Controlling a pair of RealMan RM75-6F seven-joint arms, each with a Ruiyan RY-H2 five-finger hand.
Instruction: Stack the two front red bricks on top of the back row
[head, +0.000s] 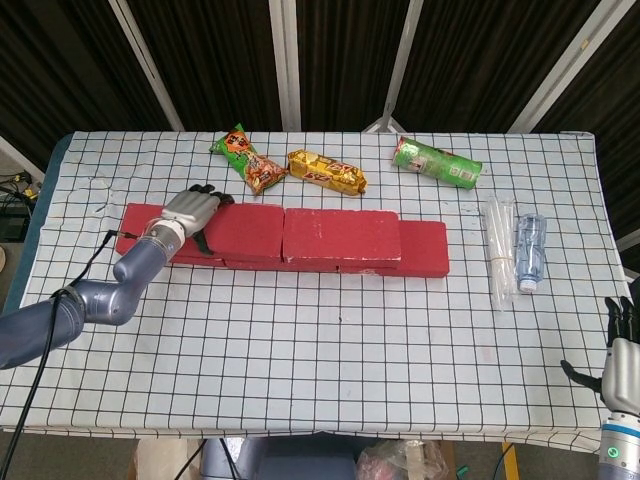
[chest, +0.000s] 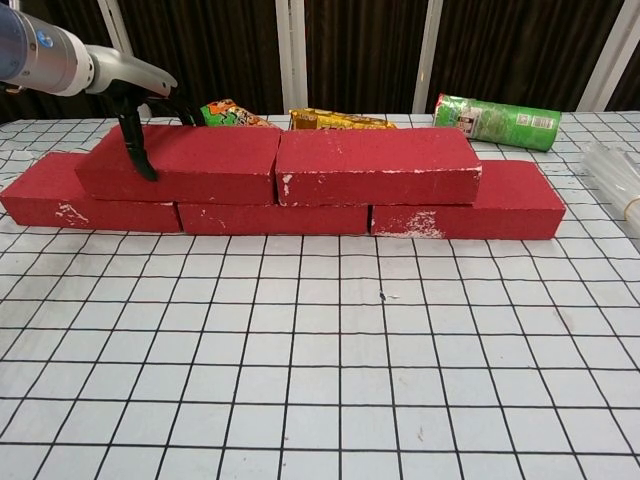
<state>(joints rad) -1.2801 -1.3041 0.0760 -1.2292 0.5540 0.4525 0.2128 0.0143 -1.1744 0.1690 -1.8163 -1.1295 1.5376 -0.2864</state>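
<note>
The left hand (head: 192, 210) reached toward one o'clock, fingers curled downward. The right hand (head: 622, 352) stood upright at five o'clock, fingers spread.

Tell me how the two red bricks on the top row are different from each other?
The left top brick has the left hand gripping its left end; the right top brick has nothing touching it. The right top brick's front shows white chipped spots near its edges; the left top brick's front looks cleaner. Both are red, lie flat on the bottom row and touch end to end.
</note>
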